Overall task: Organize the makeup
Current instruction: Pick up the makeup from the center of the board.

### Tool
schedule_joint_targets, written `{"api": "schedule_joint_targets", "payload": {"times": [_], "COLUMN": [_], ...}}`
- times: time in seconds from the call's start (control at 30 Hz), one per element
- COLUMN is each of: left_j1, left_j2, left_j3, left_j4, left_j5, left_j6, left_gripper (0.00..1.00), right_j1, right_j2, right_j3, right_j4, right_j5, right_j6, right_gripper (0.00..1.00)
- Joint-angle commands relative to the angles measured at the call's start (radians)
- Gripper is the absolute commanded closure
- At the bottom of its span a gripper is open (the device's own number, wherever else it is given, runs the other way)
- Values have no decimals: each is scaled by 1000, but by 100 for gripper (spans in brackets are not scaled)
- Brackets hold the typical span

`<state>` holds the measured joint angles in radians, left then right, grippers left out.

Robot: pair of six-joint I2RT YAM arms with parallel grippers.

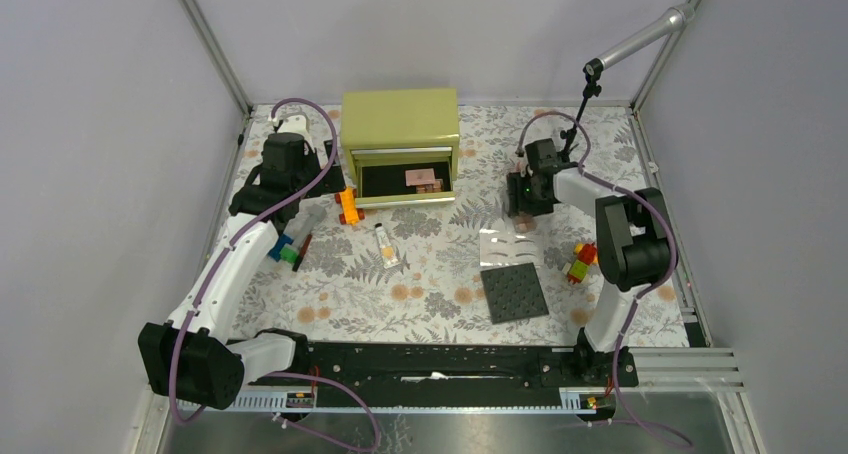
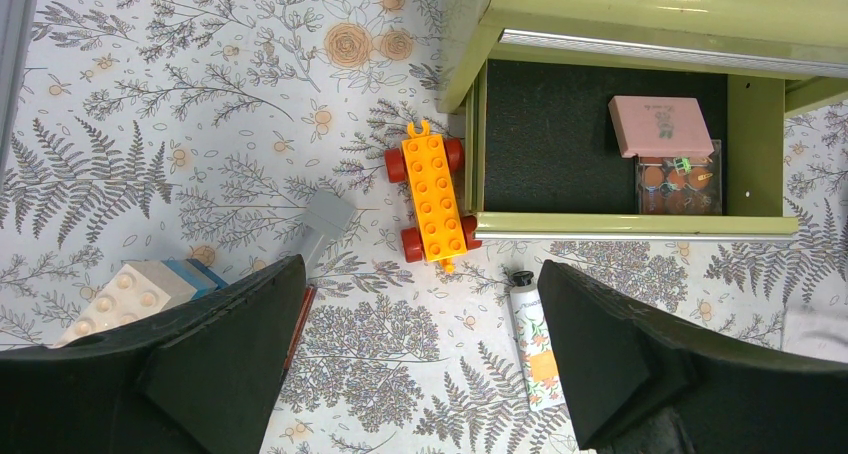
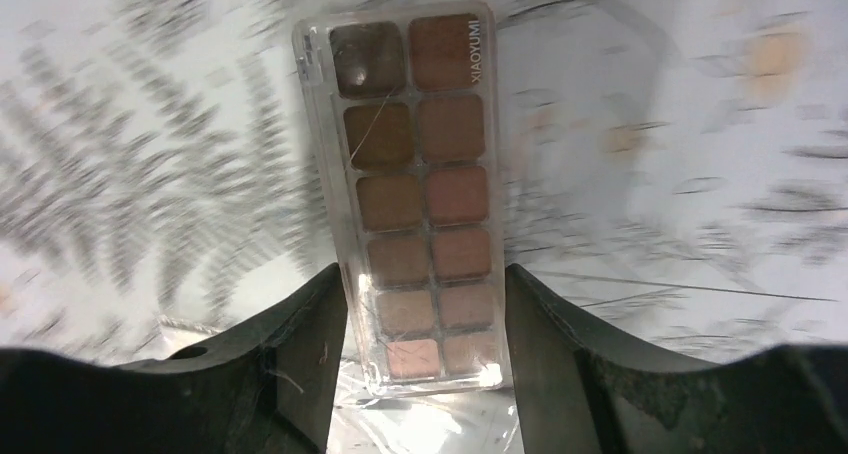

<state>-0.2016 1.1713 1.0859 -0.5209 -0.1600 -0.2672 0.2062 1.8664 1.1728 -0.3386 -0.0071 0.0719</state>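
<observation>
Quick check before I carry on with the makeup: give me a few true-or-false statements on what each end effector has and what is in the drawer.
1. The right end effector has an eyeshadow palette between its fingers. True.
2. The left end effector is holding the cream tube. False: its jaws stand wide open with nothing between them, and the tube lies on the table.
3. The drawer is open and a pink compact lies inside. True.
4. The orange toy car is in the drawer. False: it sits on the table just outside the drawer's side wall.
</observation>
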Motion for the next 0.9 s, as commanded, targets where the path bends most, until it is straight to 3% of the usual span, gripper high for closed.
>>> {"api": "schedule_joint_targets", "payload": {"times": [0.0, 0.17, 0.5, 0.6, 0.87], "left_j1": [5, 5, 5, 5, 5], "left_j2": [0, 1, 0, -2, -7], "left_j3": [0, -1, 0, 0, 0], "left_j4": [52, 53, 53, 53, 53], "left_j5": [3, -3, 1, 5, 3], "left_j6": [0, 0, -2, -4, -4], "left_gripper": [1, 1, 1, 1, 1], "right_j1": [68, 77, 86, 96, 205], "right_j2": [-99, -219, -351, -360, -283], "right_j3": [-82, -156, -172, -136, 68], "right_j4": [46, 172, 224, 233, 79], "right_j5": [-186, -304, -438, -493, -577], "right_j6": [50, 94, 11, -12, -229], "right_gripper": [79, 82, 86, 91, 91]}}
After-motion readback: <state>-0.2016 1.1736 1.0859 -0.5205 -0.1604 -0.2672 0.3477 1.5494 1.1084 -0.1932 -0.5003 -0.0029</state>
